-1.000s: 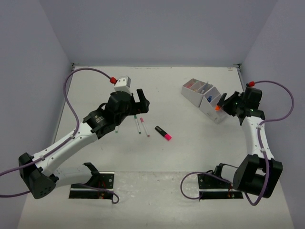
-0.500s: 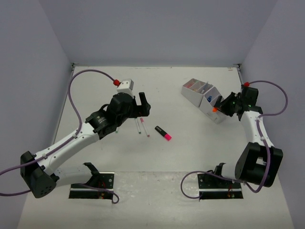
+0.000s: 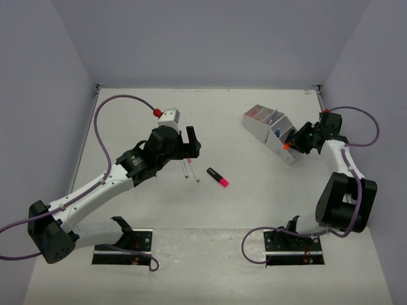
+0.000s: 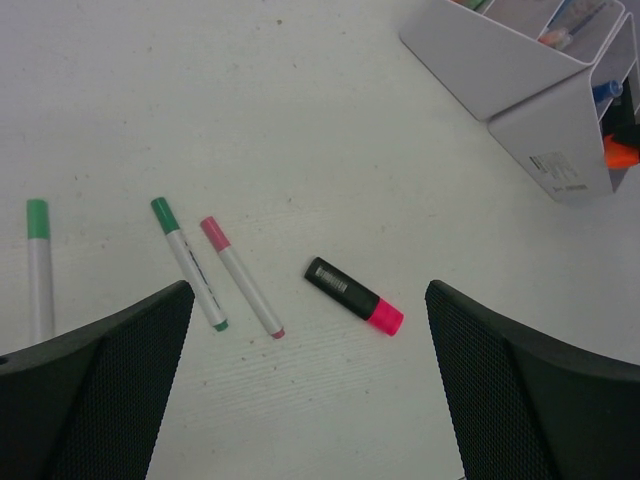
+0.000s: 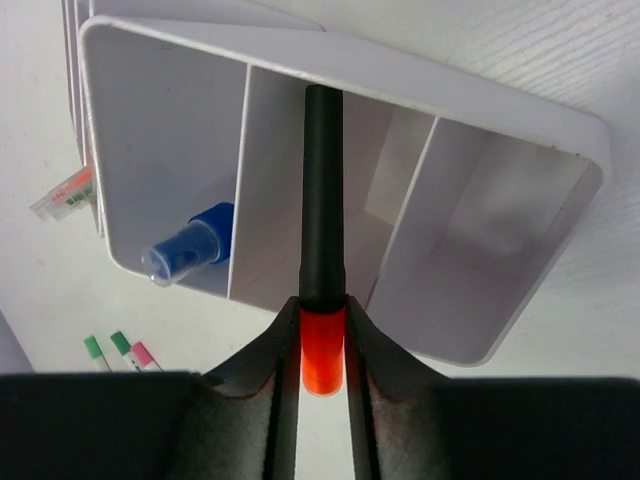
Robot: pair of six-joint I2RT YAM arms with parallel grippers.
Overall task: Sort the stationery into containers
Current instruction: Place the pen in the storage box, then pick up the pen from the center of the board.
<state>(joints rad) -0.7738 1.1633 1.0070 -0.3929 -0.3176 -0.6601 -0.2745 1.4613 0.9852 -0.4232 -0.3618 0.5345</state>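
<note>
Right wrist view — right gripper (image 5: pixel 322 332) pinches the black marker (image 5: pixel 322 190), centre frame, above the organizer's (image 5: pixel 470 95) middle compartment; lower it straight, then release — left gripper (image 4: pixel 305 300) gapes wide.

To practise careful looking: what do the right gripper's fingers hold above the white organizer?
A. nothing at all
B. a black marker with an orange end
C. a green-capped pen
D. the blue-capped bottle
B: in the right wrist view the right gripper clamps the orange end of the black marker, whose other end points into the white organizer.
</note>
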